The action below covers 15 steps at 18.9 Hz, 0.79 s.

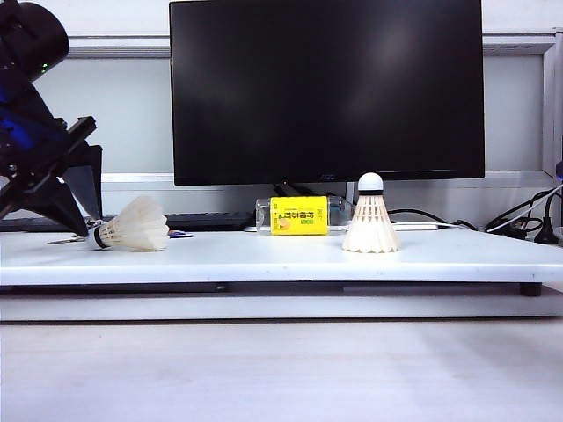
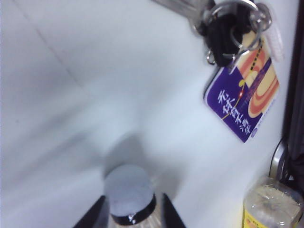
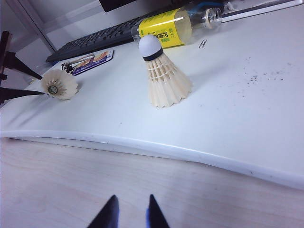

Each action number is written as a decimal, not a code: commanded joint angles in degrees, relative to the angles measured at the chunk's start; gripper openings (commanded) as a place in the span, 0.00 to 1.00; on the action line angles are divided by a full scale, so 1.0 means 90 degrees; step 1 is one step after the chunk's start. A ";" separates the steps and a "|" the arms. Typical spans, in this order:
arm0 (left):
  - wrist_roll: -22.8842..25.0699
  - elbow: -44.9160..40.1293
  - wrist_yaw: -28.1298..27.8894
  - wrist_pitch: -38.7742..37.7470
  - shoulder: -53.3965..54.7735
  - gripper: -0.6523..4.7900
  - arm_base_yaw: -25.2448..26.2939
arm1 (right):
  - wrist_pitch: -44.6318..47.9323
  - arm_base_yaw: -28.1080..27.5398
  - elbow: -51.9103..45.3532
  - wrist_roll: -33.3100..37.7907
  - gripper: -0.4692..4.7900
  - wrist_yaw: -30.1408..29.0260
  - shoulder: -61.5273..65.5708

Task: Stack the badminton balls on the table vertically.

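Left gripper (image 2: 132, 216) is at the far-left end of the table (image 1: 264, 259), jaws part-open and straddling the cork tip of the lying shuttlecock (image 1: 134, 226); not yet closed on the cork, and contact isn't clear. That shuttle lies on its side, long axis along the table, cork pointing left into the gripper, skirt flaring right. Standing shuttlecock (image 1: 370, 220) sits upright right of centre, cork up, well apart to the right. Right gripper (image 3: 129, 213) hangs off the near edge, jaws slightly apart, empty. Left arm is the nearer one; lying shuttle needs turning cork-up, then carrying right over the standing one
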 commanded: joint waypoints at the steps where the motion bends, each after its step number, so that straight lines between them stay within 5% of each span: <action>1: 0.0056 0.0019 0.0029 0.0007 -0.0010 0.40 0.0000 | -0.0005 -0.0002 0.0005 -0.0019 0.25 0.0041 -0.0010; 15: 0.0170 0.0019 0.0165 0.0248 0.0255 0.40 0.0000 | -0.0007 -0.0002 0.0005 -0.0019 0.25 0.0039 -0.0010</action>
